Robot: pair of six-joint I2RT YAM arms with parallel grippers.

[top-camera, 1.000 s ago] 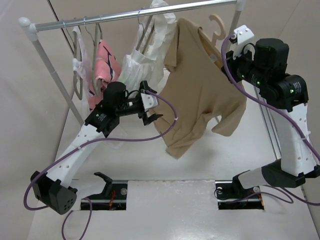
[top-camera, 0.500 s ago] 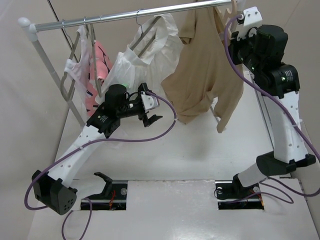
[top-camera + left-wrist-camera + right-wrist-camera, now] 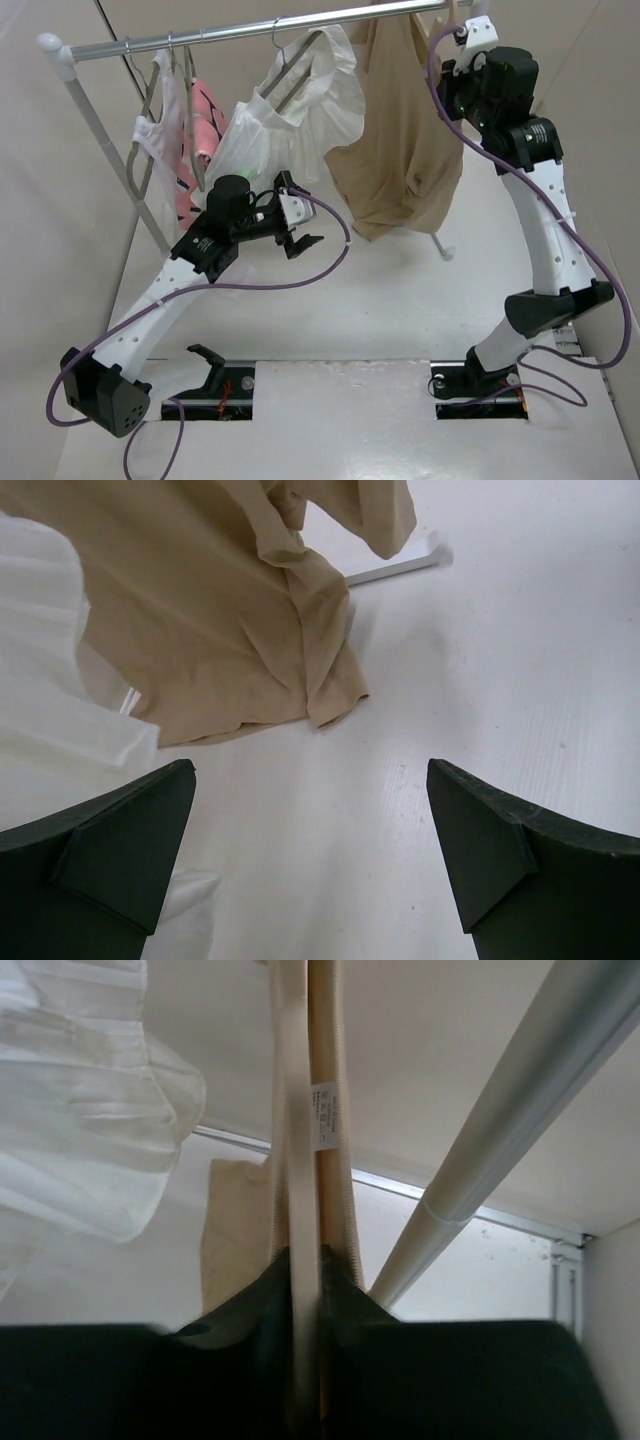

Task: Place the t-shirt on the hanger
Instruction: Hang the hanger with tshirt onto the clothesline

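The tan t-shirt (image 3: 400,140) hangs bunched from the right end of the rail, its hem well above the table. In the right wrist view the pale hanger (image 3: 302,1160) runs straight up between my right gripper's (image 3: 305,1257) jaws, which are opening around it, with tan fabric and a small white label (image 3: 323,1115) lying against it. From above, the right gripper (image 3: 452,45) sits high beside the rail. My left gripper (image 3: 300,228) stands open in the air to the left of the shirt, holding nothing. Its wrist view shows the t-shirt's lower folds (image 3: 220,610) ahead of the wide-apart left gripper (image 3: 310,770).
A metal rail (image 3: 250,30) on a white rack post (image 3: 100,140) carries a white pleated garment (image 3: 300,110) and a pink patterned one (image 3: 205,130). The rack's post passes just right of the hanger. A white rack foot (image 3: 400,568) lies on the table.
My right arm has moved the hanger and t-shirt sideways to the rail. The shirt, first spread and tilted, now hangs straight and bunched. The left arm has barely moved.
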